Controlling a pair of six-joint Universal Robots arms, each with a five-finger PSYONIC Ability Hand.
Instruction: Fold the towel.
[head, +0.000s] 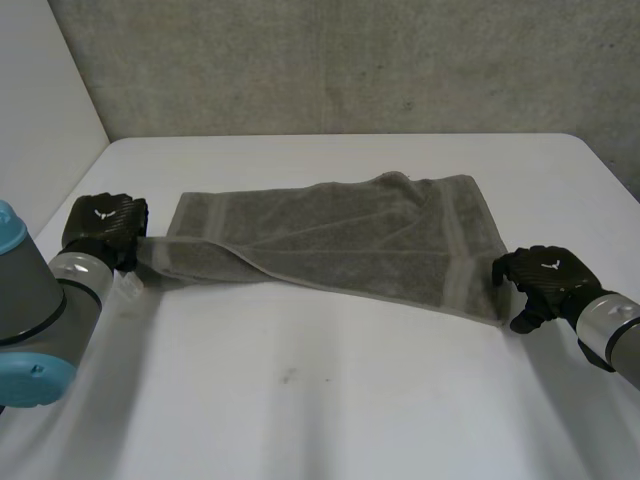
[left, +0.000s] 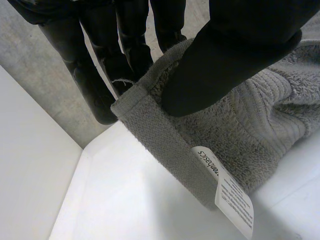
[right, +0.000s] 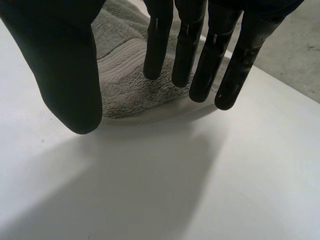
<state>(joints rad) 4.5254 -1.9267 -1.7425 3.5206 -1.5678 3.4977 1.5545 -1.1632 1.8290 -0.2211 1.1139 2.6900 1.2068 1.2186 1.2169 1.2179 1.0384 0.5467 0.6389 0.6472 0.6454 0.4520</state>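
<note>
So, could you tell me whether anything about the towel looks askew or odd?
Yes: the towel lies slanted across the table, and its near edge is folded over beside the left hand, which pinches that corner. The right hand is open at the other end, holding nothing.

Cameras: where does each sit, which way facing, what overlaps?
Head view: behind the arms, looking down at the table; left hand and right hand at the towel's ends.
Left wrist view: along the left palm; thumb and fingers pinch the corner by the label.
Right wrist view: along the right palm; straight fingers over the towel's edge.
Shared: the towel.
</note>
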